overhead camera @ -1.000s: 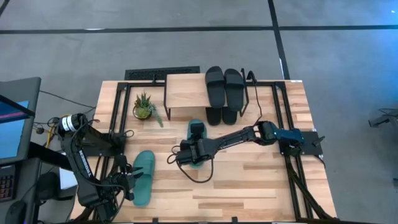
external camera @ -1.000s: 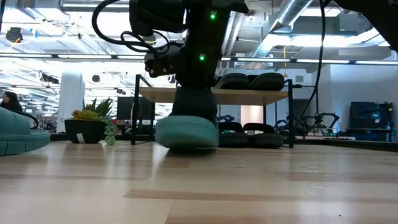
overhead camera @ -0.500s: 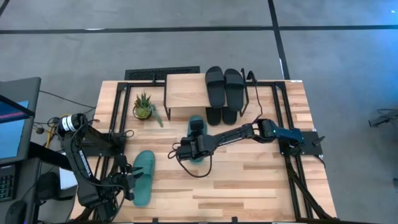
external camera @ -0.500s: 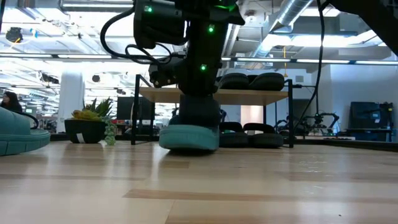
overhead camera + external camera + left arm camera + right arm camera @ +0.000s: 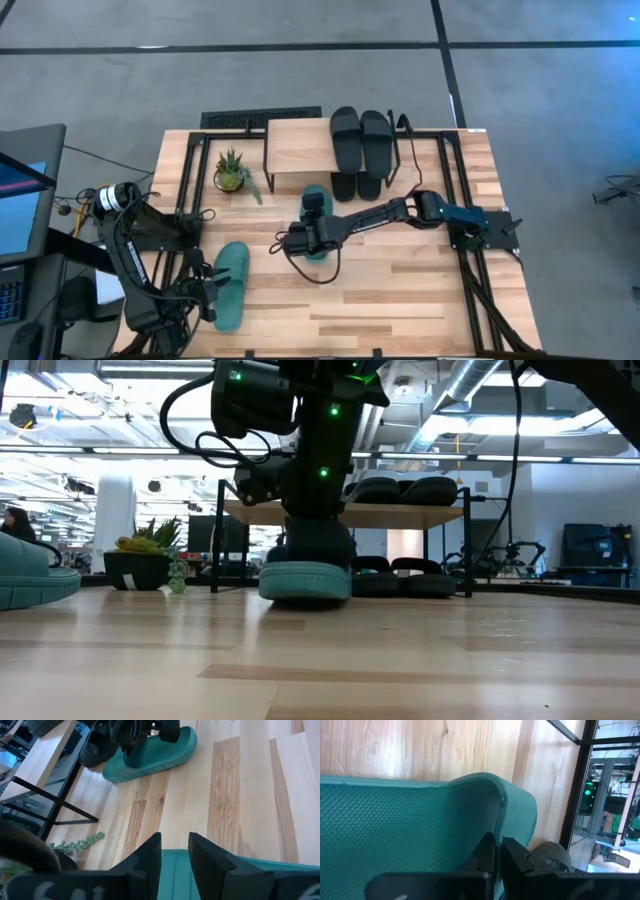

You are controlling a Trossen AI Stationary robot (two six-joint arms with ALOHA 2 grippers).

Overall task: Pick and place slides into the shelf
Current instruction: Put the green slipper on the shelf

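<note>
My right gripper (image 5: pixel 312 232) is shut on a teal slide (image 5: pixel 316 197) at mid-table, just near of the shelf (image 5: pixel 298 148). In the low view this slide (image 5: pixel 305 580) sits level, low over the wood. The shelf's light top board carries one black pair (image 5: pixel 362 135). A second black pair (image 5: pixel 357 185) lies on the table under it. My left gripper (image 5: pixel 174 842) is open at the near left. Its fingers are over the other teal slide (image 5: pixel 232 280), which lies sole-down on the table. My right gripper pinches the teal slide's wide strap at its edge (image 5: pixel 501 815) between its two fingers (image 5: pixel 485 855), coming down from above. The slide stays level below the gripper. Its sole is at the tabletop or just above it; I cannot tell which.
A small potted plant (image 5: pixel 232 172) stands left of the shelf. Black frame rails run along the table's left and right sides (image 5: pixel 452 190). Bare wood lies between the two teal slides and along the near edge. A monitor stands off the table's left.
My right gripper has carried the teal slide toward the table's far edge, closer to the shelf. In the low view the slide has come down from a slight tilt and now sits level. The left arm has kept still.
</note>
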